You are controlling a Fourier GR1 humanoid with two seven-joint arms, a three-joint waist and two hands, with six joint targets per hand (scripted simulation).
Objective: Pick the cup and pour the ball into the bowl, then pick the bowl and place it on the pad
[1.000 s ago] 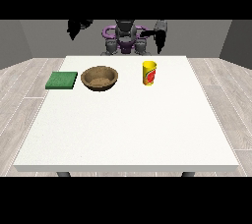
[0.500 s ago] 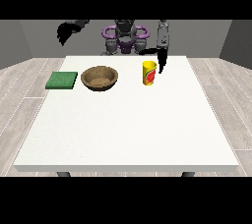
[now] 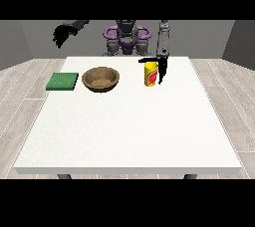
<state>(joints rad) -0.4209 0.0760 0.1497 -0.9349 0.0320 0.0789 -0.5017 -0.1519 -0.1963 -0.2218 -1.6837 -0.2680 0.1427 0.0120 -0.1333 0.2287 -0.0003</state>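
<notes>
So on my feed the yellow cup (image 3: 151, 74) stands upright on the white worktop (image 3: 129, 121), at 3 o'clock from the brown bowl (image 3: 101, 78), with the green pad (image 3: 63, 81) at the bowl's 9 o'clock. The hand at the view's right (image 3: 161, 69) hangs right at the cup's 3 o'clock, fingers straight and pointing down, thumb spread over the cup's top. The hand at the view's left (image 3: 63, 34) floats well off, can't tell its fingers.
</notes>
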